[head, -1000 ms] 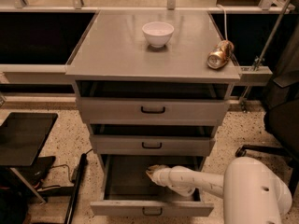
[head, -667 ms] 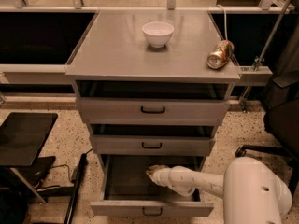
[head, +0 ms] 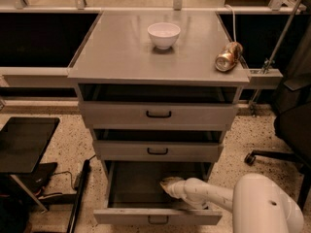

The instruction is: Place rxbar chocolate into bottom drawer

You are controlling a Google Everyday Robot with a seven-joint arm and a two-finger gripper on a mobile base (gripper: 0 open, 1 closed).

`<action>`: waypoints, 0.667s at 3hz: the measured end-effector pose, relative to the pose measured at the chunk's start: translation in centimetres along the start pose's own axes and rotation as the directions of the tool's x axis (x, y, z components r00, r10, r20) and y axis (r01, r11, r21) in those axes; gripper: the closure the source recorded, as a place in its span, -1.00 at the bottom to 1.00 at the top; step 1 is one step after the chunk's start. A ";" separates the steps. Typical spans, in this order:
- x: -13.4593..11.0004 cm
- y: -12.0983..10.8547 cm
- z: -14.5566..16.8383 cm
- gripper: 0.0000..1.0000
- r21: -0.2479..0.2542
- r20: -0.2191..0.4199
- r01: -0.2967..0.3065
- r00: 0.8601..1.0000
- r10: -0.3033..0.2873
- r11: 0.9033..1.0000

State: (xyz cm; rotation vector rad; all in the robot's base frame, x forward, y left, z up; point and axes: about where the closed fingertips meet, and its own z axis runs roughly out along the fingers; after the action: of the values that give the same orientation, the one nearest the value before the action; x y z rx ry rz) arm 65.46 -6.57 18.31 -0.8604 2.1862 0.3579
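Observation:
The bottom drawer (head: 131, 186) of the grey cabinet is pulled open, its front panel low in the view. My white arm reaches in from the lower right, and my gripper (head: 168, 184) is inside the drawer near its middle, low over the drawer floor. The rxbar chocolate does not show; the gripper and the dark drawer interior hide whatever lies there.
A white bowl (head: 164, 34) and a gold-silver can (head: 228, 57) lying on its side sit on the cabinet top (head: 121, 52). The two upper drawers (head: 158, 114) stand slightly open. A black stand (head: 24, 142) is at left and an office chair (head: 291, 130) at right.

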 end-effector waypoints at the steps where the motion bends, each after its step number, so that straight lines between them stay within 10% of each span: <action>1: 0.1 -0.1 0.1 1.00 0.002 0.001 -0.001 1.000 0.001 1.000; 2: 0.1 -0.1 0.1 0.62 0.002 0.001 -0.001 1.000 0.001 1.000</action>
State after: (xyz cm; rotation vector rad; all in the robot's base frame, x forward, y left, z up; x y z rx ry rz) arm 65.57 -6.64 18.18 -0.8575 2.1865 0.3563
